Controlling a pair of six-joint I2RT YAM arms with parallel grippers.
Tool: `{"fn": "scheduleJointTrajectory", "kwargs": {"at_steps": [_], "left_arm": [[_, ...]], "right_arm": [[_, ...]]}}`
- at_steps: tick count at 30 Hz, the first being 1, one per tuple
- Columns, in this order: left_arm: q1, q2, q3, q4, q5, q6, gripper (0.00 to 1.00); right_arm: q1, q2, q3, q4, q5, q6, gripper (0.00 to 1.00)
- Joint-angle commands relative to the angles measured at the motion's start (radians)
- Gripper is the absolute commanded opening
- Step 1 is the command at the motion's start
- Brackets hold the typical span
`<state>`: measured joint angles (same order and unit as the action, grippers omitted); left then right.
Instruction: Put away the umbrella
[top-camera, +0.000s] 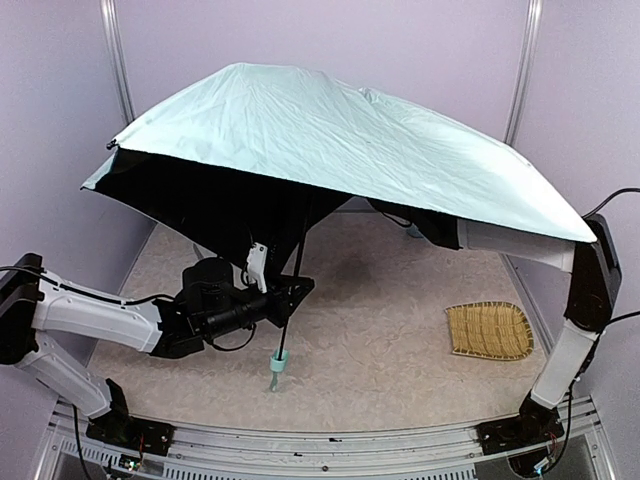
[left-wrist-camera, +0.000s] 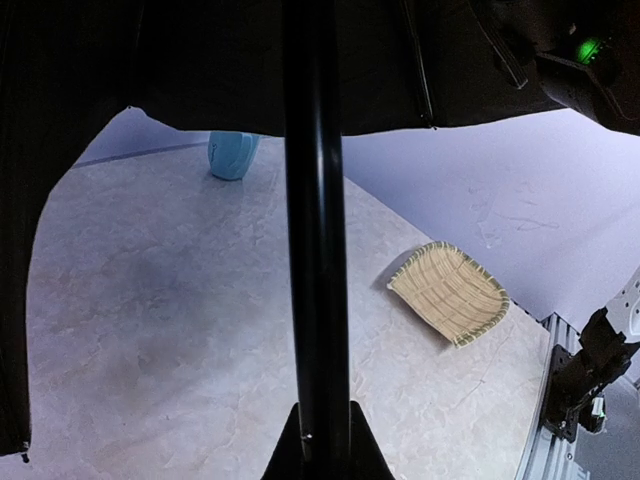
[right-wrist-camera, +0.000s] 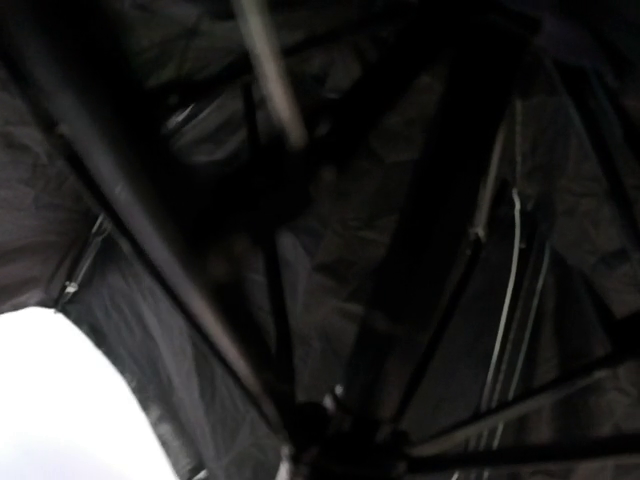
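Mint fabric, top view: the umbrella (top-camera: 330, 140) is wide open and standing upright, with its shaft (top-camera: 297, 262) running down to the little handle (top-camera: 277, 362), which sits near the table (top-camera: 380, 300).
Left gripper, top view: the left gripper (top-camera: 289, 294) is clamped tight on the shaft some way above the handle, and that's what is propping the whole thing up.
Right arm, top view: the right arm (top-camera: 515, 245) reaches in under the canopy from the right of the shaft. Its gripper end is hidden by the fabric.
Left wrist view: the shaft runs straight up between this gripper's closed fingers. The straw mat (left-wrist-camera: 450, 293) is off to the right of the shaft and the blue mug (left-wrist-camera: 232, 155) is further back, just left of it.
Right wrist view: just the black lining (right-wrist-camera: 420, 210) and ribs (right-wrist-camera: 505, 400) fanning out near the shaft. I honestly can't tell how wide the right gripper is or whether it has hold of anything.
Step in hand: looks like it's bracing the shaft while the right side goes for the slider to collapse the canopy.
Next move: my guess is it needs to find the runner on the shaft and pull it toward the handle, with the left gripper keeping firm hold.
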<state>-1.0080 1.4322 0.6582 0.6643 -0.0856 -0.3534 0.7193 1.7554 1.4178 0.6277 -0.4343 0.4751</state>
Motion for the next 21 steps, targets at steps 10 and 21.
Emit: {"fn": "scheduleJointTrajectory", "kwargs": {"at_steps": [10,21], "left_arm": [[-0.023,-0.009,0.099,0.472,-0.006,0.104,0.0],[-0.025,-0.033,0.093,0.51,0.003,0.134,0.0]], "right_arm": [[0.133,0.045,-0.26,-0.206,0.014,-0.18,0.0],[0.173,0.021,-0.348,-0.219,0.074,-0.244,0.01]]}}
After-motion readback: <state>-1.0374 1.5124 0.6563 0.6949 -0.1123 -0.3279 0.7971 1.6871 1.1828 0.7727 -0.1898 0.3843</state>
